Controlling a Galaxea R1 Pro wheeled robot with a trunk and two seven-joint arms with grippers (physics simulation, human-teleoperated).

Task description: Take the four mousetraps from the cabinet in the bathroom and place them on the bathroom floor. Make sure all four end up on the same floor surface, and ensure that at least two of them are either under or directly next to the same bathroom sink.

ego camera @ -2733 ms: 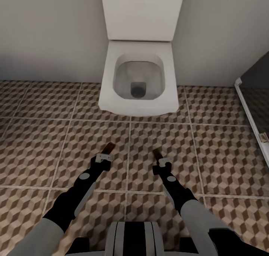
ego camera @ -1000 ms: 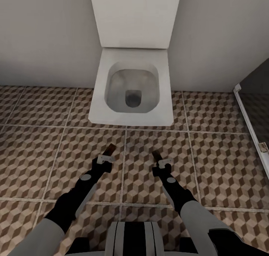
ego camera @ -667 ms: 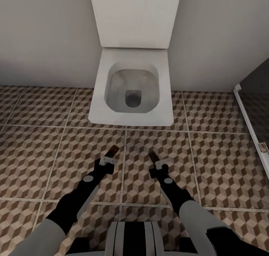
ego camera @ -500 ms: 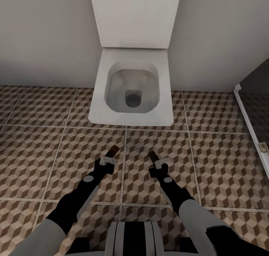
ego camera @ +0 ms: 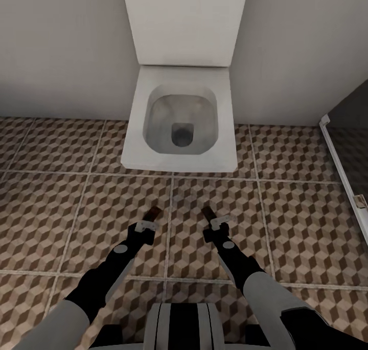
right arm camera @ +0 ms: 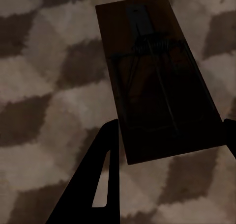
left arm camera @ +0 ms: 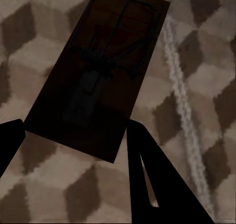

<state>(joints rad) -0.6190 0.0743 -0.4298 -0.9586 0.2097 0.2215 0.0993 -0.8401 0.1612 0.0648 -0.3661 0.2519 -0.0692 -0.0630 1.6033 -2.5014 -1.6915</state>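
Mousetraps, two small flat brown boards with dark wire parts: left gripper (ego camera: 152,218) fingers pinch one (left arm camera: 98,71), right gripper (ego camera: 209,218) the other (right arm camera: 157,81), low over cube-patterned bathroom floor (ego camera: 301,206). Likely light, stiff; hold board edges.

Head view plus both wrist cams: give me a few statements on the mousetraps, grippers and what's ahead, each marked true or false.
1. Each gripper holds a mousetrap. True: the left gripper has the left mousetrap, the right gripper the right mousetrap.
2. A sink stands straight ahead. False: that is a toilet.
3. Both mousetraps hang over the floor. True.
4. The left mousetrap lies flat on the tiles, released. False: it sits between the gripper's fingers.
5. Four mousetraps are on the floor. False: only the two held ones are visible.
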